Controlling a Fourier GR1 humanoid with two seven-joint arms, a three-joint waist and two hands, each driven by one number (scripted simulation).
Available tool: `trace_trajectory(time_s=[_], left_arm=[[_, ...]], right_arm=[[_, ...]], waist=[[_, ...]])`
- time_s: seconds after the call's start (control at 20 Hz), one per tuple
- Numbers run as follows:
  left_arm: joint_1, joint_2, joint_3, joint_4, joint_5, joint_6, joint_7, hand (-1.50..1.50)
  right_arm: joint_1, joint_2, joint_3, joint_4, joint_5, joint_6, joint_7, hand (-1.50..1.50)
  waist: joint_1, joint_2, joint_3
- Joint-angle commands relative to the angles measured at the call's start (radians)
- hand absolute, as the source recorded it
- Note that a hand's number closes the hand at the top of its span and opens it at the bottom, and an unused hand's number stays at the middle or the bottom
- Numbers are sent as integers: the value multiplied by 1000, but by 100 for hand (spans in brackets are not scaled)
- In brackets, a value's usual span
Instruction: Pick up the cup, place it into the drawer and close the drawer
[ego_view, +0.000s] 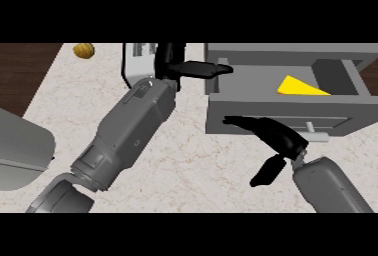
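At the far left we see one grey bulky thing (22, 150) at the edge of the counter (192, 165). Near the counter's back edge lies one small brown round thing (84, 50).

Next comes one pale grey thing (139, 57), which we take for the cup (its shape is mostly hidden, so we are not sure). It stands at the back of the counter, touching or just beside the left wrist on its left side. It is outside the drawer.

The left hand (193, 68) sits just right of the cup and points right, toward the drawer's near left corner. We cannot tell whether it holds the cup or merely lies beside it.

There is one drawer (221, 97), pulled open, with its long axis running left to right. One yellow wedge (301, 86) lies inside it, toward the right, and the left part of the drawer floor is bare.

The right hand (277, 137) is spread. Its fingers (240, 121) stretch left over the drawer's front panel and its thumb hangs down, well apart from them. It holds nothing.

We judge the coming move turns on one relation: the cup lies left of the drawer, with the left hand between them. The left hand is much the nearer to the cup. The cup would have to travel right, over the drawer's left wall, to land in the bare part. The right hand, already at the front panel, looks better placed for closing the drawer.
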Motion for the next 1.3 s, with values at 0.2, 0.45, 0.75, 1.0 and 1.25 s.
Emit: trace_trajectory(time_s=[0.2,0.45,0.75,1.0,1.25], left_arm=[[144,73,-12,-148,0,-57,27,-150],[227,96,-23,-204,3,-102,31,-150],[266,142,-18,-242,10,-157,35,-150],[265,177,-16,-283,20,-176,80,-150],[283,180,-27,-292,10,-188,70,-150]], right_arm=[[-159,52,-28,502,136,-164,-201,150],[-333,50,-152,684,92,-219,-310,150],[-495,-32,-277,840,46,-251,-383,150],[-567,-58,-338,893,14,-273,-321,150],[-597,-95,-365,882,-23,-215,-313,150]], waist=[[76,-6,2],[107,6,3],[133,27,5],[162,28,5],[170,36,4]])
